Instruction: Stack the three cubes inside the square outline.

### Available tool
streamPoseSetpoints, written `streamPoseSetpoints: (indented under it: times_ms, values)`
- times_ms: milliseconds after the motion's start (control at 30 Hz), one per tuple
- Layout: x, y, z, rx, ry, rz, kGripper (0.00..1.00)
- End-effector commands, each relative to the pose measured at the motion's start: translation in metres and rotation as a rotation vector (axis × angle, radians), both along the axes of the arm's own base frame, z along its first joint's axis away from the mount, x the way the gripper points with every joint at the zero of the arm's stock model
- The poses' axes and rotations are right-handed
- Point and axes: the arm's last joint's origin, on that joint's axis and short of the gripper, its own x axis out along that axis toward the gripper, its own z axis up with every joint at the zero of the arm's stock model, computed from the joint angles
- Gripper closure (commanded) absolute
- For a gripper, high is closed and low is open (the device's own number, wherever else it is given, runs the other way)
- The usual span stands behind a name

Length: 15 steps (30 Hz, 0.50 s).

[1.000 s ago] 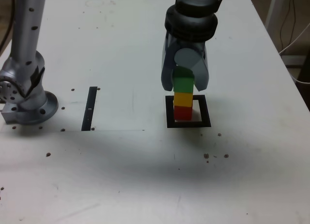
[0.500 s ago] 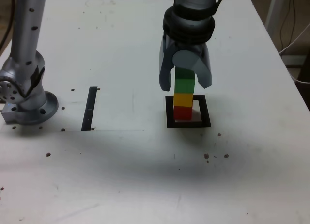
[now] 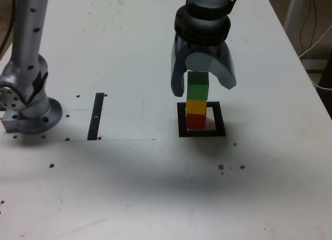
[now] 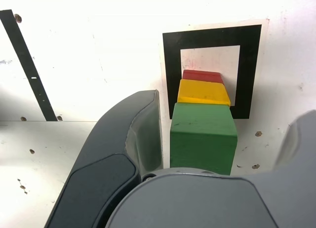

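Jaws have spread since a second ago: they were pinched on the green cube (image 3: pixel 197 87), now both stand clear of its sides, the one on the exterior view's right swung furthest out. Arm itself looks parked in the same spot, so only the gripper (image 3: pixel 203 85) has changed. Fingers apart, nothing held.

Stack is standing free: red cube (image 3: pixel 195 120) on the table (image 3: pixel 155 188), yellow cube (image 3: pixel 196 106) on it, green on top. All three sit inside the square outline (image 3: pixel 202 120), toward its side on the exterior view's left rather than dead centre. The wrist view agrees: green cube (image 4: pixel 203 137) nearest the camera, yellow cube (image 4: pixel 203 92) and red cube (image 4: pixel 202 76) stepping out beyond it, white centre of the outline (image 4: pixel 211 38) bare on the other side.

Reason for the pose: gripper is straight above the column, pointing down, so the release adds no side load. One finger (image 4: pixel 143 134) in the wrist view looks very close to the green cube's face; can't tell if there's a gap or light contact.

Task reads as essentially done. Next step should be a straight lift; any sideways drift risks that near finger clipping the top cube. Black strip (image 3: pixel 96 116) and arm base (image 3: pixel 28 102) are well apart, not involved.
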Motion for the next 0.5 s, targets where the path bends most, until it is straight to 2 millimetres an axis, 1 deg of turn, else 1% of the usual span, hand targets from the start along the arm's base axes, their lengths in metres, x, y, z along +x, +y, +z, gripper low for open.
streamPoseSetpoints:
  times_ms: [0,133,233,333,467]
  values:
    - [-0.001,0.000,0.004,-0.004,-0.012,0.003,0.00]
    - [-0.004,0.000,0.007,-0.013,-0.013,0.004,0.00]
    - [-0.009,0.001,0.014,-0.021,-0.014,0.004,0.00]
    - [-0.022,0.002,0.028,-0.025,-0.025,0.003,0.00]
    - [-0.048,0.006,0.052,-0.031,-0.065,-0.003,0.00]
